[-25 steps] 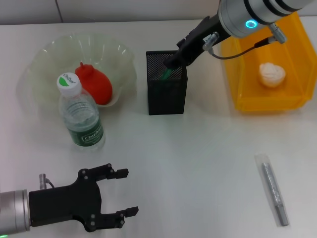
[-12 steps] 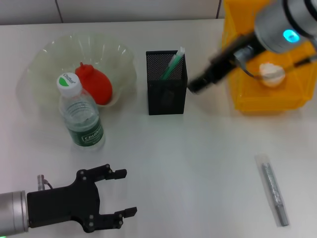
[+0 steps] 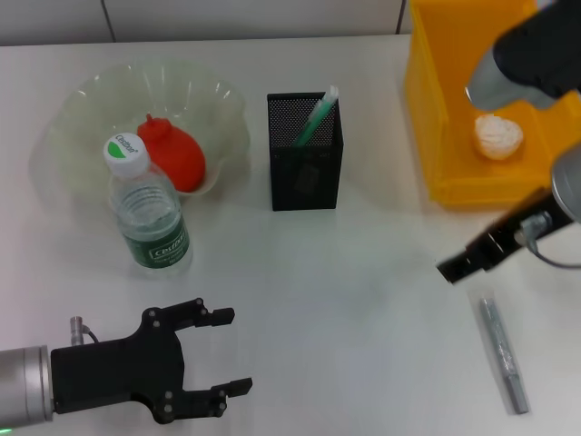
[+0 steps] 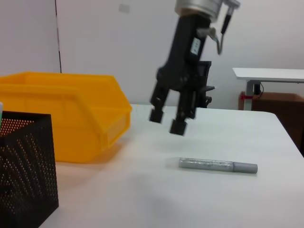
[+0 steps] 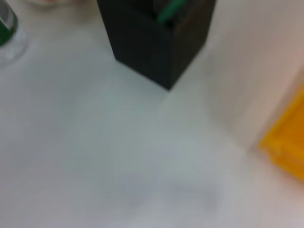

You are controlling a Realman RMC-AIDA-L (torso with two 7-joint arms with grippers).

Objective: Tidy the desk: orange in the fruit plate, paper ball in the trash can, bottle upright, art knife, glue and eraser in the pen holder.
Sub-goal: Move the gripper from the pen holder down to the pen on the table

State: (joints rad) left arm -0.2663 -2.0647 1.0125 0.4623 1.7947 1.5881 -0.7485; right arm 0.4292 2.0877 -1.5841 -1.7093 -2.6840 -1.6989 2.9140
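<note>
Left wrist view: R gripper (image 4: 167,121) fingers apart, empty, above art knife (image 4: 217,165).

counter (image 3: 345,300): white, carries everything | wall (image 4: 95,42): pale, behind counter | side table (image 4: 270,74): white top, far back, well apart from counter | brown cabinet (image 4: 280,107): under side table
</note>
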